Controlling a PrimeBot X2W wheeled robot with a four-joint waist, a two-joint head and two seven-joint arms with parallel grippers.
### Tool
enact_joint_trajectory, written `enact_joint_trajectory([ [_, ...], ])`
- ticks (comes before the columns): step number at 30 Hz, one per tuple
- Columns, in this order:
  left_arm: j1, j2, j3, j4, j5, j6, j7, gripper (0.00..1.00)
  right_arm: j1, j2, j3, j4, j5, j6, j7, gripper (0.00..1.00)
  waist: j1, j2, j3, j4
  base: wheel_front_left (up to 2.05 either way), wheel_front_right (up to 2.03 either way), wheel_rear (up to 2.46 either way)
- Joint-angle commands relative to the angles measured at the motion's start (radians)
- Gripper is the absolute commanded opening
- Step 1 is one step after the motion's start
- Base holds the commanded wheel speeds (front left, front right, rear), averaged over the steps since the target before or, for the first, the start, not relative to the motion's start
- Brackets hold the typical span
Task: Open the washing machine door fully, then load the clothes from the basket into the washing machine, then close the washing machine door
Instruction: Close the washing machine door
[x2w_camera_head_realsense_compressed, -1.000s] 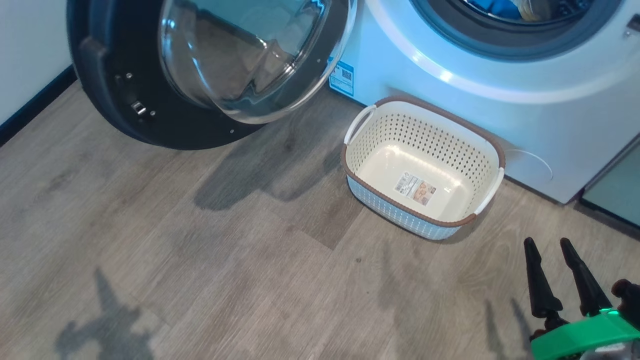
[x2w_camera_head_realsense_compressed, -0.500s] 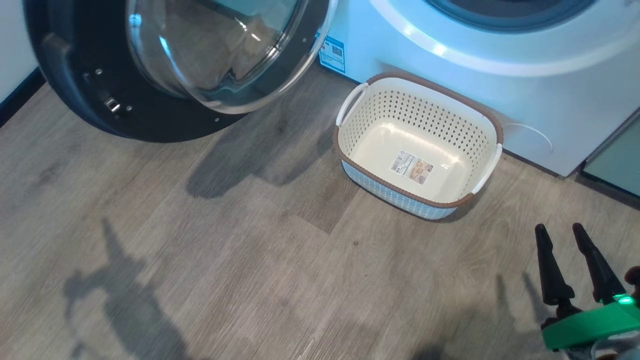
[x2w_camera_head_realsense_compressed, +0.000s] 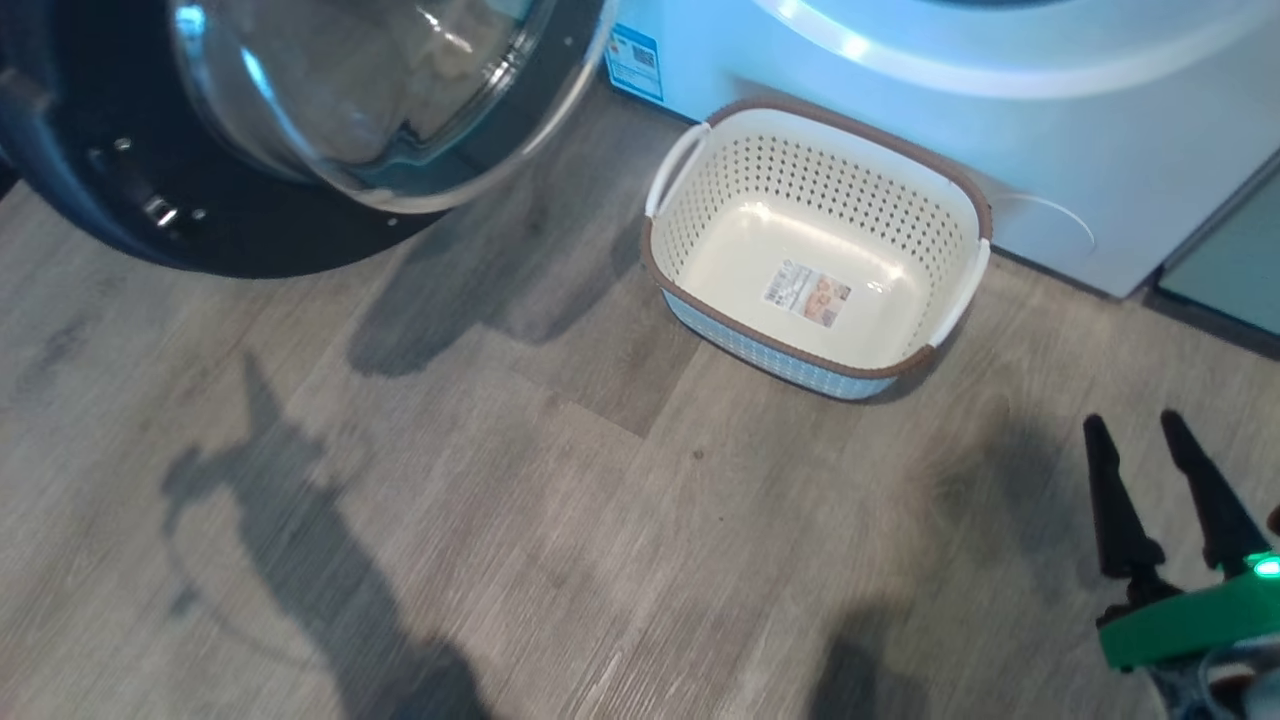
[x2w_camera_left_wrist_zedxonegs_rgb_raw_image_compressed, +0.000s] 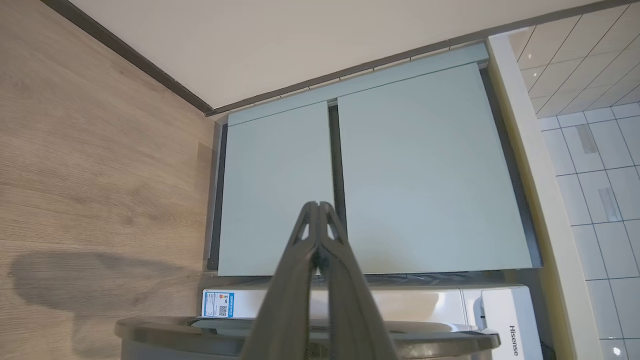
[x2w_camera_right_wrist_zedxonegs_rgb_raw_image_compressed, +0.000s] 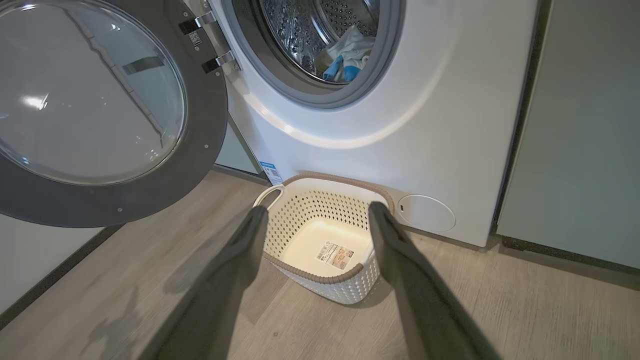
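Two flat pale green cabinet doors (x2w_camera_left_wrist_zedxonegs_rgb_raw_image_compressed: 380, 170) stand side by side, a narrow dark gap between them. A grey-brown wood-plank floor (x2w_camera_head_realsense_compressed: 500, 520) runs up to the doors. A dark skirting strip (x2w_camera_left_wrist_zedxonegs_rgb_raw_image_compressed: 125, 52) edges a plain cream wall (x2w_camera_left_wrist_zedxonegs_rgb_raw_image_compressed: 300, 40) beside the doors; glossy white wall tiles (x2w_camera_left_wrist_zedxonegs_rgb_raw_image_compressed: 590, 150) lie on their other side.

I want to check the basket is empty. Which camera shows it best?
The head view: the whole basket shows from above, empty. In the right wrist view, the right pincer covers its sides.
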Motion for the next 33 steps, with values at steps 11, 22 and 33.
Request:
enact_joint_trajectory([
  [11, -0.104, 0.062, -0.037, -0.003, 0.048, -0.017, 0.007, 0.00, -0.054, -0.023, 0.017, -0.041, -0.006, 0.000, -0.010, 1.00, 0.0000, 0.0000, 0.056, -0.067, 0.00, 0.00, 0.00],
  [22, -0.174, 0.056, -0.093, 0.038, 0.090, -0.025, 0.043, 0.00, -0.061, -0.004, 0.011, -0.040, -0.008, 0.000, -0.010, 1.00, 0.0000, 0.0000, 0.068, -0.083, 0.00, 0.00, 0.00],
  [33, -0.203, 0.038, -0.135, 0.061, 0.106, -0.035, 0.119, 0.00, -0.068, -0.004, 0.009, -0.037, -0.008, 0.000, -0.010, 1.00, 0.0000, 0.0000, 0.074, -0.086, 0.00, 0.00, 0.00],
])
